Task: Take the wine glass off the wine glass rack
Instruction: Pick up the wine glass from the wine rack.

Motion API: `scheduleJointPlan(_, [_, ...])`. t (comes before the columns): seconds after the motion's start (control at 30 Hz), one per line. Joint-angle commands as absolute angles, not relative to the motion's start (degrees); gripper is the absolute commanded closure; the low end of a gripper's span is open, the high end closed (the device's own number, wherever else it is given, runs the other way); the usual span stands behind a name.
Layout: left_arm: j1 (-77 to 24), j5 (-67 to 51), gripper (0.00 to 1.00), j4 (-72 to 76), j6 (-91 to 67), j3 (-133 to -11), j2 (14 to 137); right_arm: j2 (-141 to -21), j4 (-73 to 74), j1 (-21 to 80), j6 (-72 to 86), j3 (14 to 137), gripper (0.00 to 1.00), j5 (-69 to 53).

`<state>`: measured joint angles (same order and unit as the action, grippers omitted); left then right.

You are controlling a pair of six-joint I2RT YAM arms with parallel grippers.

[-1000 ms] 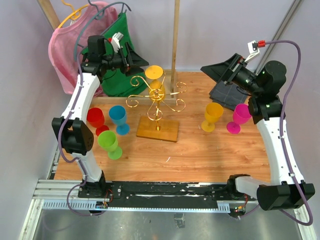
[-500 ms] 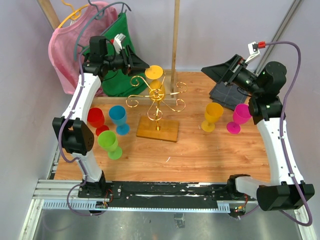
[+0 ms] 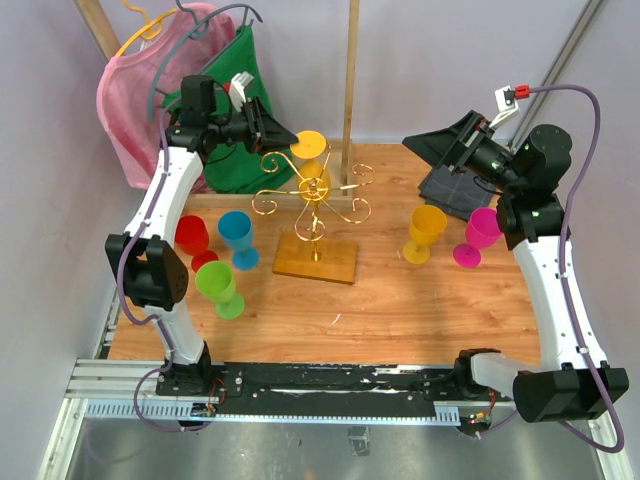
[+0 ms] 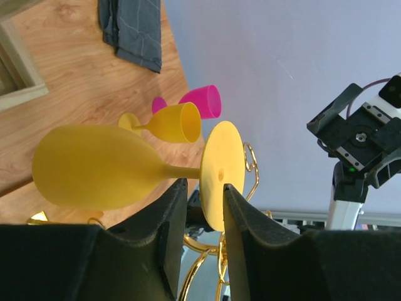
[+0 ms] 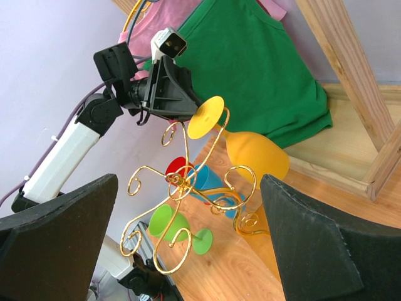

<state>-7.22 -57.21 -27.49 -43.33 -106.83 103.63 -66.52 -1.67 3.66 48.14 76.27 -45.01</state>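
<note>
Grasping step: left gripper [image 4: 203,191] jaws straddle the foot of the wine glass [image 4: 94,166] hanging on the wine glass rack [image 3: 318,260] mid-counter; clamped or not, I cannot tell. Right gripper [image 5: 189,188] gapes. Next, slide it outward.

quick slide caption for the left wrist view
Left tool brackets the foot of the yellow wine glass on the gold wire rack.

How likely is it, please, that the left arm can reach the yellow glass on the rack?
Probably yes: the left gripper straddles the foot of the yellow glass on the rack, with nothing in between.
</note>
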Motion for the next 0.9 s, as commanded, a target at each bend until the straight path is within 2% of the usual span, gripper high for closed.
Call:
scheduleJointPlan(0.0, [-7.6, -59.7, 0.68, -28.5, -43.4, -106.2, 103.0, -65.1, -3.2, 2.7, 47.8, 75.9, 0.02, -45.9])
scheduleJointPlan(0.07, [-7.6, -60.0, 0.72, -28.5, -43.7, -106.2, 103.0, -65.0, -3.2, 2.7, 47.8, 75.8, 0.02, -45.8])
scheduleJointPlan(0.33, [-7.6, -60.9, 1.00, -28.5, -44.3, -107.0, 103.3, -65.0, -4.1, 2.7, 48.3, 75.2, 0.02, -45.9])
scheduleJointPlan(0.87, [-7.6, -63.1, 1.00, -25.0, -50.0, -107.9, 103.6, -64.7, -4.7, 2.7, 48.6, 74.2, 0.02, -46.1])
